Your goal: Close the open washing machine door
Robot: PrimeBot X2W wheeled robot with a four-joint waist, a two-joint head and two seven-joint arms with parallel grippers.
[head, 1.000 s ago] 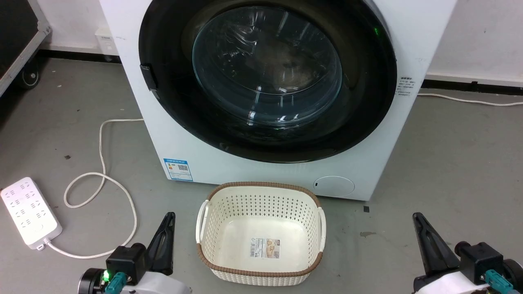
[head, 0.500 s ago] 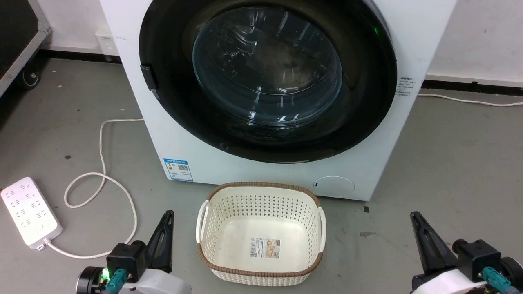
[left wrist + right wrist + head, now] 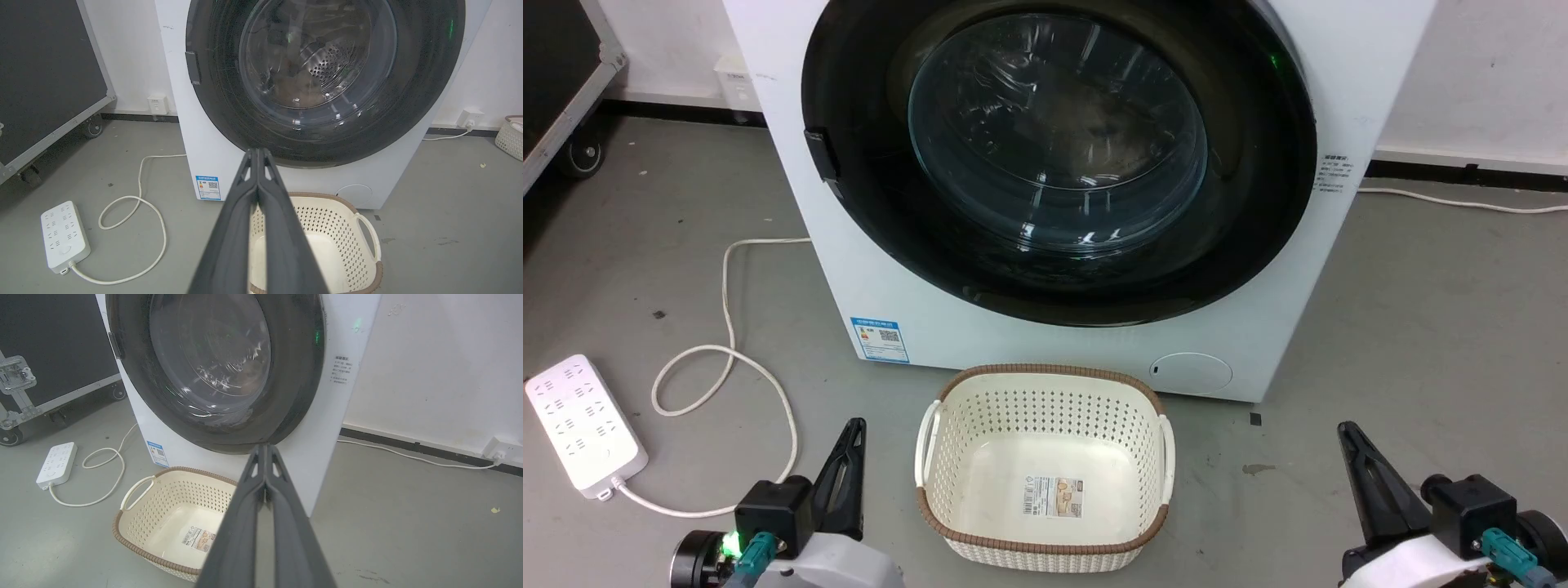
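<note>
Black-rimmed washing machine door (image 3: 1058,163) stands slightly open; left gripper (image 3: 257,152) and right gripper (image 3: 265,447) jaws clenched.

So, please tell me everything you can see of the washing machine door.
The washing machine door is a large round disc: a wide glossy black rim around a bulging clear glass bowl, through which the perforated steel drum shows in the left wrist view. A small dark block sits on its left edge. It appears ajar, its left edge standing out from the front of the white washing machine. Nothing touches it; the left gripper and right gripper are low, well short of it.
</note>
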